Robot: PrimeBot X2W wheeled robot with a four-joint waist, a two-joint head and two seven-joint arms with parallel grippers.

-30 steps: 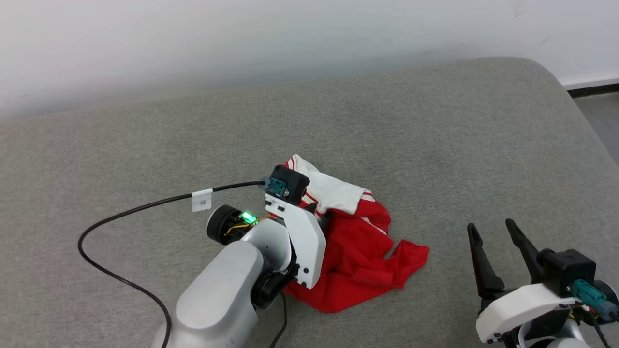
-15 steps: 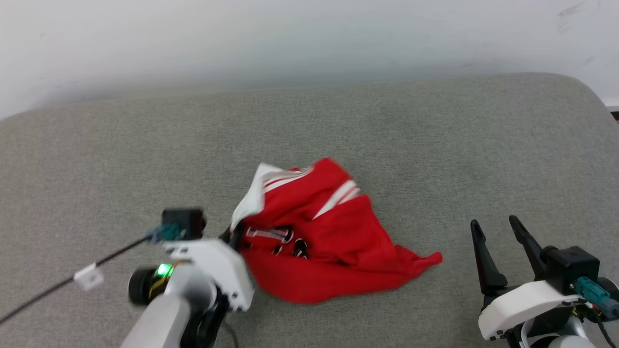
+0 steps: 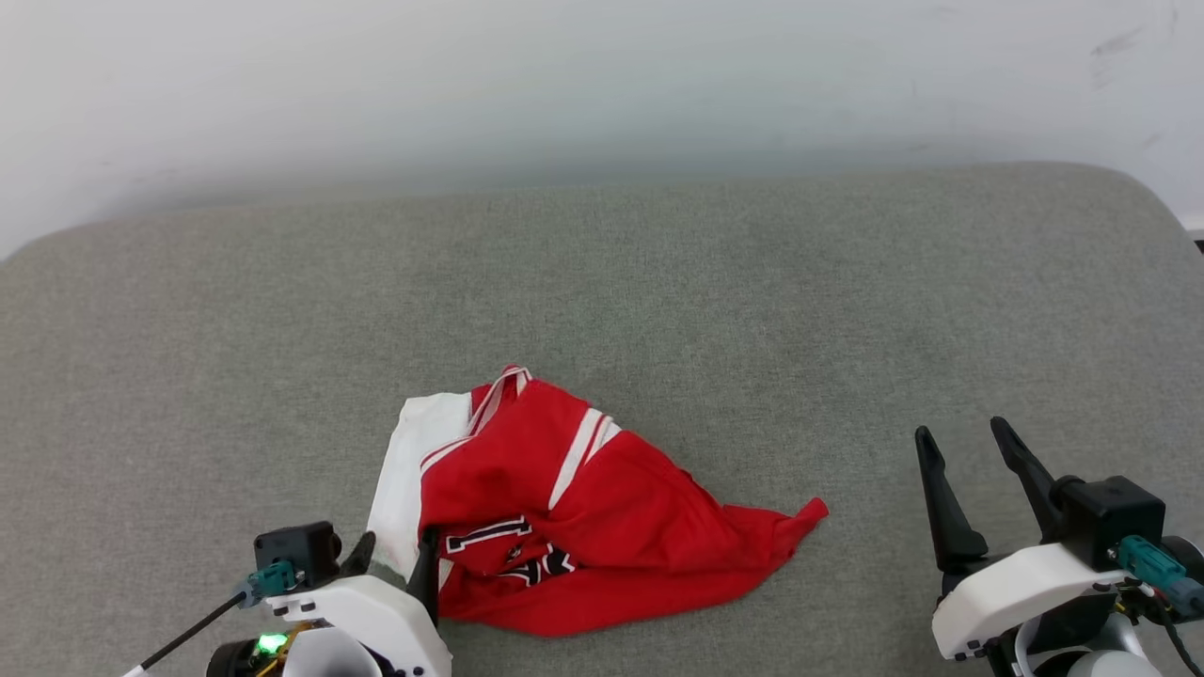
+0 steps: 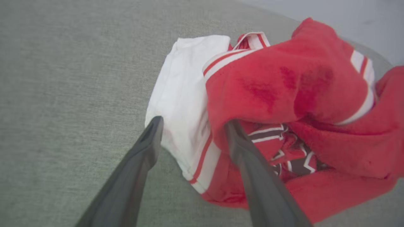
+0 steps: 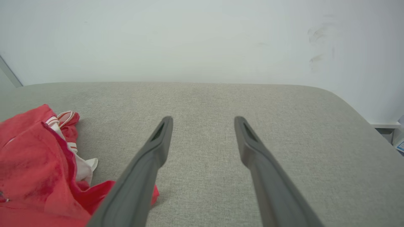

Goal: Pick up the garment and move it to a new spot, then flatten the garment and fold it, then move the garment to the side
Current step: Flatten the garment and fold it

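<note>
The garment (image 3: 602,508) lies crumpled on the grey padded surface (image 3: 658,282), red body uppermost, a white sleeve at its left and dark lettering near its front edge. My left gripper (image 3: 395,557) is open at the garment's near-left corner. In the left wrist view the fingers of that gripper (image 4: 193,123) straddle the white sleeve and striped trim of the garment (image 4: 284,85) without pinching it. My right gripper (image 3: 961,432) stands open above bare surface to the garment's right, nothing between its fingers (image 5: 203,119). The garment (image 5: 28,157) shows at the lower left there.
A pale wall (image 3: 602,85) rises behind the surface's far edge. The surface rounds off at its far right corner (image 3: 1143,193), with floor beyond (image 5: 391,132). A black cable (image 3: 183,635) trails from my left wrist at the lower left.
The left gripper closed on the garment, dragged it nearer and to the left, then opened and let go. The head view shifted. The right gripper stayed open in place.
</note>
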